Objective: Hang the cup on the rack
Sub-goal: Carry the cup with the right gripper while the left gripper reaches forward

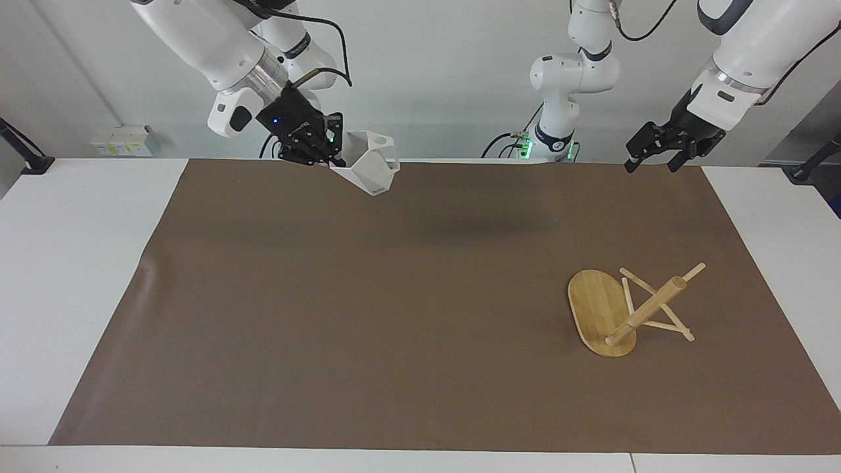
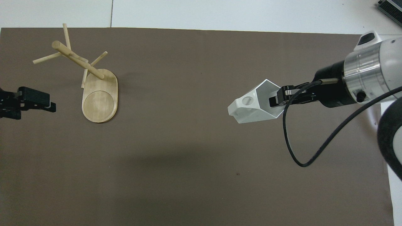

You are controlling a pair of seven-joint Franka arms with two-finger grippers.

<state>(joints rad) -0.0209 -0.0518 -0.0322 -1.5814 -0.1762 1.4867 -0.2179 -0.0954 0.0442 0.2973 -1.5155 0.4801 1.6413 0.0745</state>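
The cup (image 1: 366,169) is grasped by its rim in the clenched right gripper (image 1: 326,159), aloft over the counter (image 1: 79,263) toward the right arm's end. The rack (image 1: 627,309) stands upright toward the left arm's end, near the released left gripper (image 1: 650,157), which is moving closer. The cup's handle hole is still to be threaded onto a peg. Height is shown only by the facing view; the handle hole is clearer overhead.

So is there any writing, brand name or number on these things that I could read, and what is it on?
None can be read.
Cup: a small dark mark low on its side, too small to read.
Rack: bare wood, no text.
Brown mat: no text.
Right end effector, holding the cup: no legible label.
Left end effector: no legible label.
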